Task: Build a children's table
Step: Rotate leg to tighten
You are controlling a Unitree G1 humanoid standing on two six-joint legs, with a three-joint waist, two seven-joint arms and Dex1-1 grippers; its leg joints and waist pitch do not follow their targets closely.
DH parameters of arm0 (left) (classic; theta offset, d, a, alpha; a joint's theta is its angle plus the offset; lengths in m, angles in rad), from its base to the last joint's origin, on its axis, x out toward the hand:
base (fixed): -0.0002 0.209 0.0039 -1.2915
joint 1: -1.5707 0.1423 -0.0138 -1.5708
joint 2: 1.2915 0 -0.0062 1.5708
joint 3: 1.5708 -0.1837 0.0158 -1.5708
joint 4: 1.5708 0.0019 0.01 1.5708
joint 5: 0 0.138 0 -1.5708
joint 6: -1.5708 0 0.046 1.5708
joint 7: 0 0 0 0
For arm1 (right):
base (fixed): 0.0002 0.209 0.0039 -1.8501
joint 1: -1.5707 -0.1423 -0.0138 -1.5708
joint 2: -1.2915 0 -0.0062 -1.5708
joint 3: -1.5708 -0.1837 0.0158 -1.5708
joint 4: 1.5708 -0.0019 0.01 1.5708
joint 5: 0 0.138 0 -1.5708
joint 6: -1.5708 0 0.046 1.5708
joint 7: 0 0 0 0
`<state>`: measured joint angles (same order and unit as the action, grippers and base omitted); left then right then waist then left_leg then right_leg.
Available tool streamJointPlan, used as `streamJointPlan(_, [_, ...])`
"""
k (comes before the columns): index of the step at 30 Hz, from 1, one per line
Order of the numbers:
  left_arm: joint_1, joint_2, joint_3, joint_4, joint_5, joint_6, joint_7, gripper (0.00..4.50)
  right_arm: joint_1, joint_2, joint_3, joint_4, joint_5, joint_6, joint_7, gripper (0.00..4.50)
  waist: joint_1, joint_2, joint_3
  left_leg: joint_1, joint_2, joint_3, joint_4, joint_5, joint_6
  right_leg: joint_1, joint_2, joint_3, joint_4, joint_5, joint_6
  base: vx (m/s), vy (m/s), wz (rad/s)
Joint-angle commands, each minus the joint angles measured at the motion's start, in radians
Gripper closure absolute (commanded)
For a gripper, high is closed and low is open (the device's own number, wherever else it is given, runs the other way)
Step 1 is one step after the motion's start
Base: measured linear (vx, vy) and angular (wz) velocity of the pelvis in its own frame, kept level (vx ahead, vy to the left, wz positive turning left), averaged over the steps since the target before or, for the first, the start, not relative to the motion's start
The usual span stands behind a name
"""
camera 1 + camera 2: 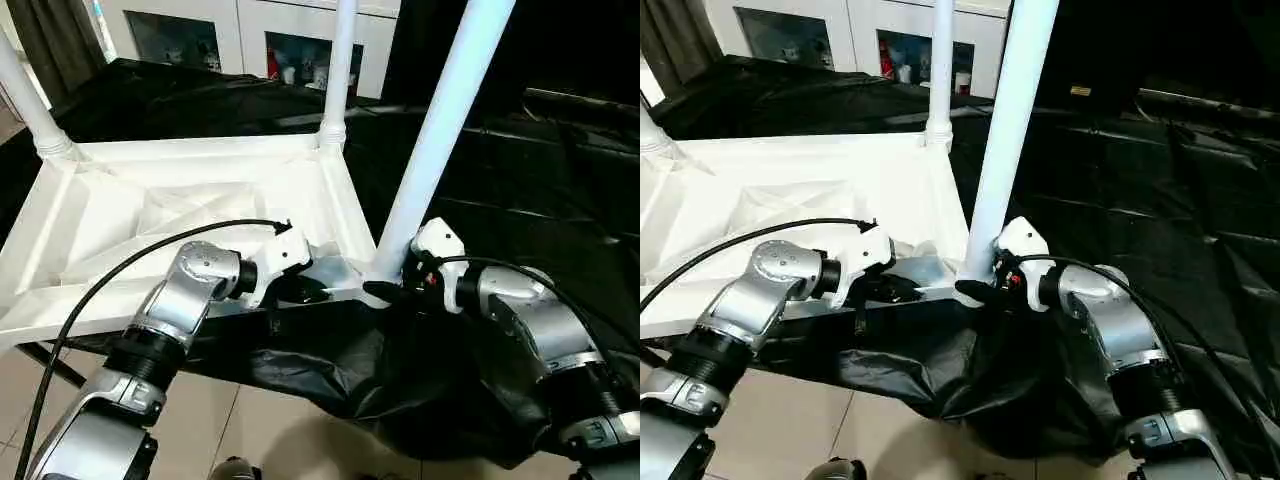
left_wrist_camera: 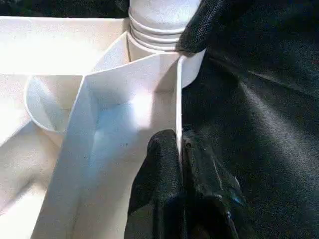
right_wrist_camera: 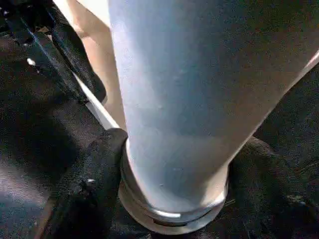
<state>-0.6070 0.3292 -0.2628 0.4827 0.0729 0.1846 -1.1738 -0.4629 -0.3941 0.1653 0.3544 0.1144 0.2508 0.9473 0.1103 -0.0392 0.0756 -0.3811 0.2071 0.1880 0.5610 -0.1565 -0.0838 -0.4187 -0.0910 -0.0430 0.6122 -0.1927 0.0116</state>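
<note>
Left eye view: white table top [image 1: 120, 215] lying underside up on black sheeting [image 1: 520, 190], ribs and corner sockets showing. Three legs standing in sockets: far-left leg [image 1: 25, 100], far-right leg [image 1: 338, 70], near-right leg [image 1: 440, 130] rising tilted from the near corner. Right gripper [image 1: 392, 290] clamped around the base of the near-right leg, one black finger [image 3: 87, 186] on each side of the tube, just above the socket rim. Left gripper [image 1: 300, 290] pinched onto the near rim of the table top beside that corner; left wrist view confirming fingers [image 2: 159, 169] closed on the thin white edge. White cabinet [image 1: 240, 35] with glass doors behind, well apart.
</note>
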Motion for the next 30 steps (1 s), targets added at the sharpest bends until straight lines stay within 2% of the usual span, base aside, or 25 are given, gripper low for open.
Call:
streamJointPlan(1, [0.026,-0.023,-0.015,-0.012,-0.056,-0.002,-0.038,4.50,0.017,0.009,0.004,-0.024,0.015,0.007,0.012,1.72,0.003,-0.018,-0.057,0.013,0.018,0.000,-0.050,-0.134,0.108,0.055,-0.043,0.031,-0.059,-0.066,-0.239,0.000,0.000,0.00])
streamJointPlan(3, [0.023,-0.037,-0.012,0.003,-0.043,0.006,0.003,4.50,0.024,0.041,-0.020,-0.004,0.022,0.021,-0.047,1.74,0.002,-0.020,-0.057,0.012,0.017,0.001,-0.050,-0.133,0.106,0.055,-0.042,0.032,-0.059,-0.071,-0.237,0.000,0.000,0.00])
streamJointPlan(5, [0.018,-0.049,-0.011,0.018,-0.030,0.005,0.037,4.50,0.024,0.062,-0.030,0.016,0.014,0.020,-0.096,1.77,0.001,-0.020,-0.054,0.012,0.018,-0.001,-0.053,-0.155,0.092,0.053,-0.044,0.032,-0.064,-0.114,-0.227,0.000,0.000,0.00])
streamJointPlan(7, [0.004,-0.085,-0.012,0.051,0.000,0.014,0.122,4.50,0.014,0.123,-0.063,0.069,-0.003,0.030,-0.236,1.78,-0.004,-0.018,-0.051,0.015,0.019,-0.002,-0.059,-0.185,0.070,0.050,-0.045,0.032,-0.072,-0.173,-0.213,0.000,0.000,0.00])
streamJointPlan(8, [-0.015,-0.134,-0.013,0.086,0.025,0.031,0.208,4.50,-0.004,0.197,-0.104,0.125,-0.020,0.037,-0.409,1.78,-0.008,-0.015,-0.049,0.016,0.018,-0.002,-0.062,-0.217,0.046,0.045,-0.045,0.033,-0.078,-0.235,-0.200,0.000,0.000,0.00])
streamJointPlan(9, [-0.015,-0.134,-0.013,0.086,0.025,0.031,0.208,4.50,-0.004,0.197,-0.104,0.125,-0.020,0.037,-0.409,1.78,-0.012,-0.017,-0.046,0.017,0.017,-0.003,-0.066,-0.236,0.033,0.043,-0.046,0.034,-0.083,-0.275,-0.189,0.000,0.000,0.00])
streamJointPlan(10, [-0.020,-0.147,-0.014,0.095,0.030,0.037,0.229,4.50,-0.009,0.217,-0.116,0.139,-0.024,0.038,-0.456,1.78,-0.015,-0.019,-0.046,0.017,0.016,-0.009,-0.072,-0.268,0.005,0.047,-0.049,0.031,-0.087,-0.347,-0.166,0.000,0.000,0.00])
streamJointPlan(12, [-0.035,-0.190,-0.016,0.115,0.042,0.053,0.285,4.50,-0.019,0.260,-0.125,0.163,-0.036,0.037,-0.536,1.78,-0.017,-0.018,-0.045,0.024,0.017,-0.008,-0.072,-0.302,0.001,0.039,-0.047,0.034,-0.096,-0.367,-0.151,0.000,0.000,0.00])
streamJointPlan(14, [-0.055,-0.252,-0.027,0.135,0.052,0.076,0.348,4.50,-0.029,0.317,-0.120,0.181,-0.068,0.026,-0.629,1.78,-0.020,-0.017,-0.043,0.022,0.015,-0.010,-0.076,-0.316,-0.005,0.038,-0.048,0.036,-0.101,-0.403,-0.133,0.000,0.000,0.00])
streamJointPlan(15, [-0.063,-0.288,-0.043,0.141,0.059,0.088,0.366,4.50,-0.035,0.365,-0.120,0.181,-0.073,0.026,-0.682,1.78,-0.020,-0.018,-0.044,0.024,0.016,-0.011,-0.075,-0.322,-0.004,0.038,-0.048,0.036,-0.101,-0.404,-0.125,0.000,0.000,0.00])
streamJointPlan(20, [-0.085,-0.333,-0.061,0.169,0.079,0.078,0.389,4.50,-0.042,0.421,-0.105,0.193,-0.094,0.001,-0.740,1.78,-0.015,-0.018,-0.049,0.021,0.013,-0.009,-0.074,-0.297,0.008,0.039,-0.045,0.036,-0.099,-0.345,-0.115,0.000,0.000,0.00])
streamJointPlan(21, [-0.090,-0.336,-0.057,0.176,0.081,0.077,0.393,4.50,-0.043,0.421,-0.103,0.197,-0.094,-0.005,-0.739,1.22,-0.014,-0.020,-0.051,0.022,0.013,-0.008,-0.073,-0.294,0.011,0.039,-0.045,0.036,-0.098,-0.335,-0.116,0.000,0.000,0.00])
streamJointPlan(22, [-0.093,-0.335,-0.054,0.179,0.081,0.076,0.393,4.50,-0.044,0.420,-0.105,0.198,-0.089,-0.008,-0.735,1.08,-0.013,-0.019,-0.049,0.022,0.013,-0.008,-0.074,-0.292,0.014,0.039,-0.044,0.036,-0.098,-0.327,-0.119,0.000,0.000,0.00])
streamJointPlan(27, [-0.089,-0.291,-0.037,0.180,0.080,0.050,0.361,4.50,-0.051,0.386,-0.120,0.199,-0.091,-0.029,-0.702,0.65,-0.009,-0.022,-0.051,0.019,0.015,-0.009,-0.075,-0.283,0.018,0.042,-0.046,0.035,-0.095,-0.314,-0.121,0.000,0.000,0.00])
streamJointPlan(28, [-0.089,-0.289,-0.036,0.179,0.080,0.050,0.360,4.50,-0.051,0.384,-0.121,0.198,-0.091,-0.030,-0.698,0.65,-0.009,-0.026,-0.051,0.017,0.014,-0.009,-0.074,-0.285,0.021,0.044,-0.046,0.035,-0.095,-0.318,-0.119,0.000,0.000,0.00])
streamJointPlan(30, [-0.074,-0.247,-0.028,0.160,0.065,0.026,0.302,4.50,-0.039,0.326,-0.110,0.158,-0.065,-0.030,-0.584,0.65,-0.009,-0.027,-0.053,0.016,0.015,-0.009,-0.074,-0.281,0.027,0.047,-0.048,0.034,-0.095,-0.317,-0.117,0.000,0.000,0.00])
